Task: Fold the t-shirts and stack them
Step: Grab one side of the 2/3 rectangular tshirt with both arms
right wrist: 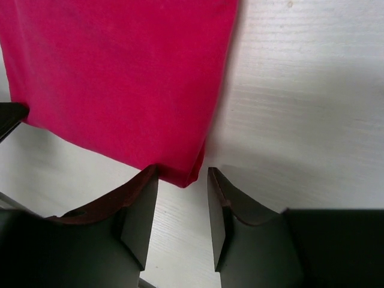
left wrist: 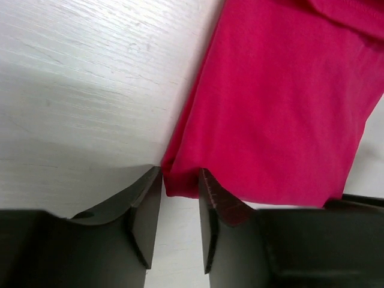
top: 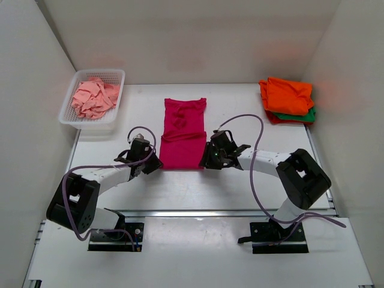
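Magenta shirt [top: 182,133] lay mid-table, folded into a long strip, near hem toward the arms. Left gripper [left wrist: 180,174] was at its near-left corner and right gripper [right wrist: 183,174] at its near-right corner, both with jaws spread and the corner between the tips, unpinched. Bare white table [top: 240,186] lay either side. Orange shirt [top: 288,96] topped a folded stack far right. Salmon shirt [top: 93,99] sat crumpled in the basket [top: 90,123] far left.

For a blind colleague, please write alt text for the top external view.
A magenta-pink t-shirt lies partly folded at the centre of the table, with the left end effector and right end effector at its two near corners. A white basket holding a salmon-pink t-shirt sits far left; a stack of folded t-shirts, orange on top, far right.
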{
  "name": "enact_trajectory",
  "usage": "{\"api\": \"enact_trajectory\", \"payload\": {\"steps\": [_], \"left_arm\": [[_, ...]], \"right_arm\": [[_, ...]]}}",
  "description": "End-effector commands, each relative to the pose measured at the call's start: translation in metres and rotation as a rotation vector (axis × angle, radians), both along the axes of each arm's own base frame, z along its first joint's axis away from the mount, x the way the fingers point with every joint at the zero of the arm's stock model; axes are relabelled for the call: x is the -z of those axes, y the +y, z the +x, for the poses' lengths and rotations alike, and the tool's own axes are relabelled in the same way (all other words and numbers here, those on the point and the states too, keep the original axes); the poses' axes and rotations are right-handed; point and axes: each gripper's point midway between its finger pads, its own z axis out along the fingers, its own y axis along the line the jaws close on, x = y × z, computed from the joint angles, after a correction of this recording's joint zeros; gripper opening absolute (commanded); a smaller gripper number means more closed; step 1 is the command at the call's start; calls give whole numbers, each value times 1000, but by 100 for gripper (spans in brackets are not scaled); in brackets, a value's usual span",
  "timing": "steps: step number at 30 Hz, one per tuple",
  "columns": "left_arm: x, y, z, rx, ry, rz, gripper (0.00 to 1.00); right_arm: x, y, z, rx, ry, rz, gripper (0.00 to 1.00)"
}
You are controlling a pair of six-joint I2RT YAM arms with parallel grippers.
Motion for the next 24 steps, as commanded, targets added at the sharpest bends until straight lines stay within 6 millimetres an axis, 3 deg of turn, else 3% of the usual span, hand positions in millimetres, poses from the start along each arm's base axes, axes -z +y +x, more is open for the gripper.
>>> {"api": "enact_trajectory", "payload": {"steps": [1,2,3,4,5,6,9,12,13,14,15,18,19,23,24], "left_arm": [[-4,-6,2,-12,-39,-26,40],[0,-6,0,-16,-31,-29,33],[2,-7,1,-13,-38,-28,16],[4,-9,0,-2,-33,-25,7],[9,-7,-1,-2,-22,-11,0],[11,-12,-5,34,-13,-3,0],[9,-15,-16,76,15,6,0],[-19,-24,-33,148,9,-27,0],[-29,-21,-45,160,7,-11,0],[-49,-19,-42,154,-50,-8,0],[-57,-18,-54,177,-49,1,0],[-59,-14,-82,180,-7,-47,0],[-54,-12,-91,185,21,-49,0],[-50,-11,-126,193,68,-95,0],[-58,-12,-127,186,52,-125,0]], "right_arm": [[6,8,0,21,10,26,35],[8,10,-3,12,18,37,34],[13,11,-5,10,31,36,29],[14,13,-8,5,32,35,14],[17,14,-10,-7,41,37,7],[20,13,-14,-15,51,25,0],[8,10,-17,-68,44,22,0],[-13,1,-30,-159,49,-30,0],[-31,4,-31,-180,15,-18,0],[-39,-3,-40,-188,17,-34,0],[-46,-6,-49,-206,8,-31,0],[-45,-21,-76,-224,50,-27,0],[-36,-26,-87,-235,83,-43,0],[-44,-32,-118,-290,91,-27,0],[-48,-33,-122,-298,79,-29,0]]}}
